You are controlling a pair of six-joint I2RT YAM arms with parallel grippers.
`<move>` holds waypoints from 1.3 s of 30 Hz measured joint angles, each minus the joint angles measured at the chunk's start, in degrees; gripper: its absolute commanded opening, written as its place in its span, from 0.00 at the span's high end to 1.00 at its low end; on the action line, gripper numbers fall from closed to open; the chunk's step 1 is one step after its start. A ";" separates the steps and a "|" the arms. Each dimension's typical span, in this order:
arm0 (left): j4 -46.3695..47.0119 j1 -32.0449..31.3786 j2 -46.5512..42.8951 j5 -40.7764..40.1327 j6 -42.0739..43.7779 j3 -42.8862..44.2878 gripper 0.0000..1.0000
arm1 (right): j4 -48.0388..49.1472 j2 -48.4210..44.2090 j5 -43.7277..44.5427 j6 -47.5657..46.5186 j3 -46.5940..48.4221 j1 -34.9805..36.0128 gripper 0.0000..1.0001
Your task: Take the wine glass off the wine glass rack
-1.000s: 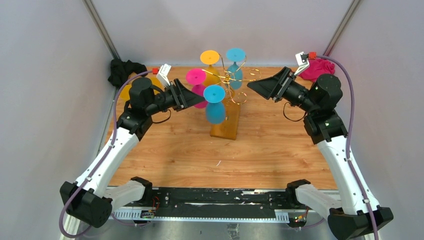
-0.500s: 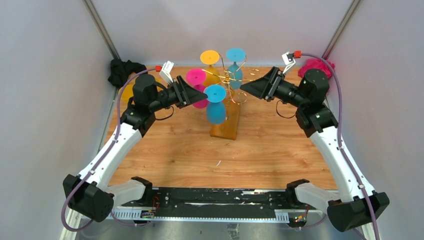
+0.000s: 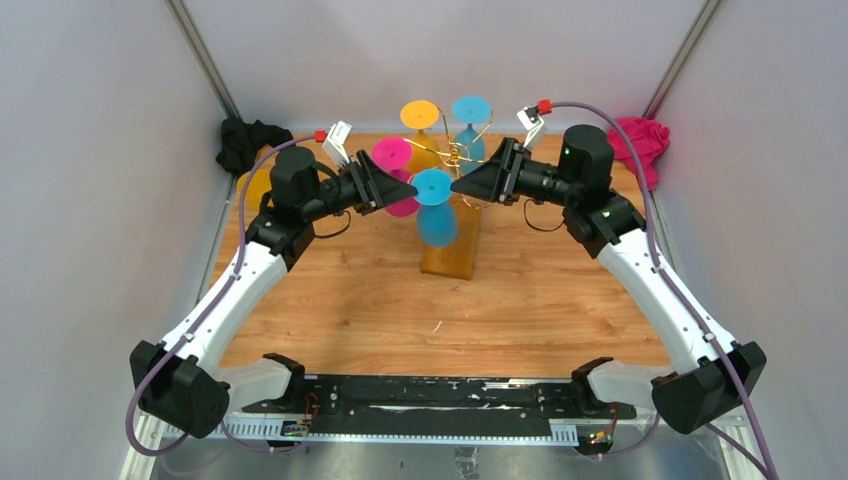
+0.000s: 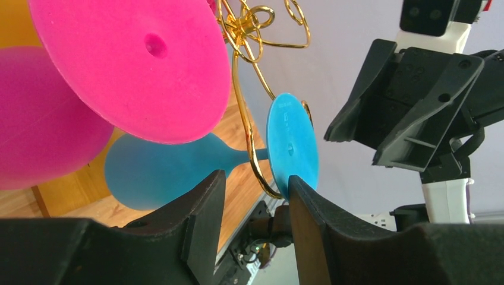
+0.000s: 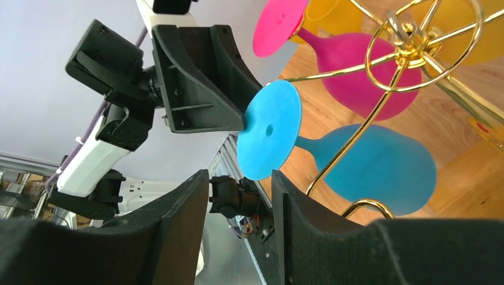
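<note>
The left hand (image 4: 254, 177) is half open and grips nothing. The foot of the blue wine glass (image 4: 290, 145) is just beside one fingertip. Facing it, the right hand (image 5: 239, 175) is narrow and empty, close beside that foot. The glass hangs upside down on the gold rack (image 3: 458, 252), between both hands.

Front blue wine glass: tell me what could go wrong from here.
1. The left gripper and right gripper flank the blue wine glass foot at close range; they could collide.
2. Its stem hangs in the wine glass rack wire; a sideways pull may tip the rack.
3. The pink glass hangs beside the left gripper and could get bumped.
</note>
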 measured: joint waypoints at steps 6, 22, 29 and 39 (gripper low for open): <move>0.02 0.00 0.00 0.00 0.04 0.00 0.52 | -1.16 1.95 0.42 -1.03 0.04 1.16 0.53; 0.04 0.00 0.00 0.04 0.07 -0.02 0.53 | -1.90 5.49 1.64 -1.57 2.32 1.60 0.67; 0.20 0.00 0.02 0.09 0.09 -0.02 0.53 | -1.40 6.43 1.81 -0.92 2.32 1.70 0.87; 0.48 -0.04 0.02 0.26 0.31 -0.02 0.53 | 0.76 6.43 3.39 3.58 1.92 1.81 1.00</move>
